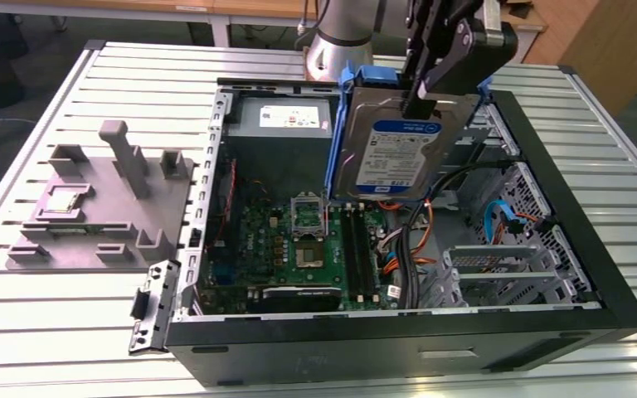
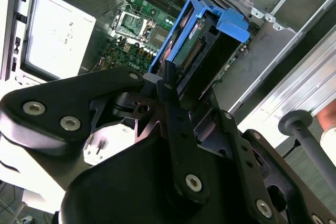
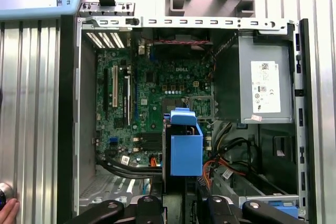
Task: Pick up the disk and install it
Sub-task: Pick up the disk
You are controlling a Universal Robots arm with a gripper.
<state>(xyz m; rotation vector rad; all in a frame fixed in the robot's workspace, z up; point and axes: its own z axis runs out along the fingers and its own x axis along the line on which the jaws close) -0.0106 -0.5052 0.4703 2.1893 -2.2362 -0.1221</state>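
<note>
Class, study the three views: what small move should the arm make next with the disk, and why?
Probably shift it toward the exterior view's right. The pincer holds the disk upright above the motherboard, while the metal drive cage sits further right in the case, so they look not yet aligned.

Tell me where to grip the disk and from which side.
Its top edge, from above, pinching across the flat faces: the disk hangs near upright over the case, thin enough to span, as the gripper holds it now.
</note>
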